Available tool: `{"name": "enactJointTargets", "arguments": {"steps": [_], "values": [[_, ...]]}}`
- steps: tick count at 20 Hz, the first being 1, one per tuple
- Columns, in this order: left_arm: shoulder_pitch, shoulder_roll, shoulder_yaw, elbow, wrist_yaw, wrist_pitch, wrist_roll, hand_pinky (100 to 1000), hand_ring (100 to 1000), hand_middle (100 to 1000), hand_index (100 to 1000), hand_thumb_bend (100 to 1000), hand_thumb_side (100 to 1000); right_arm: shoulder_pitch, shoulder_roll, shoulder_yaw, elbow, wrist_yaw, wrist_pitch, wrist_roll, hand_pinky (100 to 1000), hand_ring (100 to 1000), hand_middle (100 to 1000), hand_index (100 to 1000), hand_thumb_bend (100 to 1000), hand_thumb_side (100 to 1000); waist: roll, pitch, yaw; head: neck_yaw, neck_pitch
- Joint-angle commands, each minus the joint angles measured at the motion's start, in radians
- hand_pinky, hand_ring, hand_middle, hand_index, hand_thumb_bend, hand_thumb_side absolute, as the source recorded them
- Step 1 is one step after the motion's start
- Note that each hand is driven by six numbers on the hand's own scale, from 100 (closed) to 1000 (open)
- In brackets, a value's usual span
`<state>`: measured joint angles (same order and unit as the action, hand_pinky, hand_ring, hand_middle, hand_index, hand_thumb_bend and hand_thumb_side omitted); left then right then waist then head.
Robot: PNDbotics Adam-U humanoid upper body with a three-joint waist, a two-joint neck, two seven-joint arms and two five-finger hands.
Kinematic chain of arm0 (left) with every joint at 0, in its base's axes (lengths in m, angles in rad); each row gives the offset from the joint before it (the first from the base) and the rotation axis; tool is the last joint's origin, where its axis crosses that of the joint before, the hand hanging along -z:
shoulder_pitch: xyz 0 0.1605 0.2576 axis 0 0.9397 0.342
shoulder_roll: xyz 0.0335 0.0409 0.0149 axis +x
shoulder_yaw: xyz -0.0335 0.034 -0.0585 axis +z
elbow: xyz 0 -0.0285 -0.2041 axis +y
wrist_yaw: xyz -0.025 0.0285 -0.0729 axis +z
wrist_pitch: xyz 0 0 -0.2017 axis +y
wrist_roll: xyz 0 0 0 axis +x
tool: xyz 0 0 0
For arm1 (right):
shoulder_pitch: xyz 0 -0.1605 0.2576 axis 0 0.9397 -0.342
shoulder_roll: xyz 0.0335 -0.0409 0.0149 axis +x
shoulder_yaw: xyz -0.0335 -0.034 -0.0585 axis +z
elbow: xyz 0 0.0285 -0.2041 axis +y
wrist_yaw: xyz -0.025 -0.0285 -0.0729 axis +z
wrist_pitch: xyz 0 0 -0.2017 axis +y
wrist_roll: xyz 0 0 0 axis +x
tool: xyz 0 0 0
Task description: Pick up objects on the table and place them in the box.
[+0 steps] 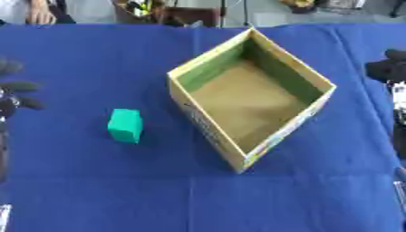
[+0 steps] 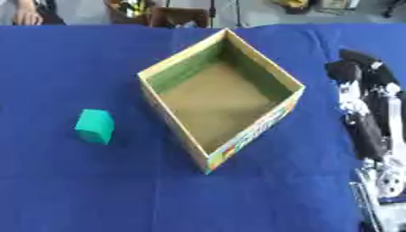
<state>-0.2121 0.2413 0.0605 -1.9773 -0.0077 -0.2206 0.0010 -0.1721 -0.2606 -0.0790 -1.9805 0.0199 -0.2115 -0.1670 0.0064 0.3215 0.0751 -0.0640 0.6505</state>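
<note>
A small green block [image 1: 125, 125] lies on the blue cloth, left of an open cardboard box [image 1: 203, 124]. The box stands cornerwise in the middle, and its bare brown floor shows nothing inside. My left hand [image 1: 17, 93] shows at the left edge, level with the block and well apart from it, its dark fingers spread and holding nothing. My right hand [image 2: 357, 70] hangs at the right edge beside the box's right corner, fingers relaxed and empty. Its forearm [image 2: 373, 131] runs down the right side.
The blue cloth [image 1: 95, 181] covers the whole table, with open cloth in front of the box and around the block. Dark clutter [image 1: 171, 13] stands beyond the table's far edge.
</note>
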Motion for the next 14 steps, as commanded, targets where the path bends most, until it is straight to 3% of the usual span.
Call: {"name": "enactJointTargets", "arguments": {"steps": [1, 8, 14], "values": [[-0.027, 0.087, 0.003, -0.023, -0.043, 0.001, -0.009, 514, 660, 742, 856, 100, 1000, -0.002, -0.024, 0.002, -0.019, 0.006, -0.003, 0.004, 762, 723, 594, 762, 100, 579, 0.005, -0.019, 0.0, -0.001, 0.006], [-0.098, 0.234, -0.012, -0.021, -0.133, 0.065, -0.058, 541, 687, 759, 896, 100, 1000, 0.01, -0.036, 0.003, -0.019, 0.005, 0.0, 0.006, 762, 723, 594, 762, 100, 580, 0.016, -0.034, 0.007, -0.011, 0.016], [-0.158, 0.37, -0.126, 0.026, -0.217, 0.148, -0.141, 599, 732, 791, 943, 100, 1000, 0.02, -0.051, 0.007, -0.019, 0.004, -0.001, 0.009, 762, 723, 595, 762, 100, 579, 0.029, -0.049, 0.008, -0.012, 0.034]]}}
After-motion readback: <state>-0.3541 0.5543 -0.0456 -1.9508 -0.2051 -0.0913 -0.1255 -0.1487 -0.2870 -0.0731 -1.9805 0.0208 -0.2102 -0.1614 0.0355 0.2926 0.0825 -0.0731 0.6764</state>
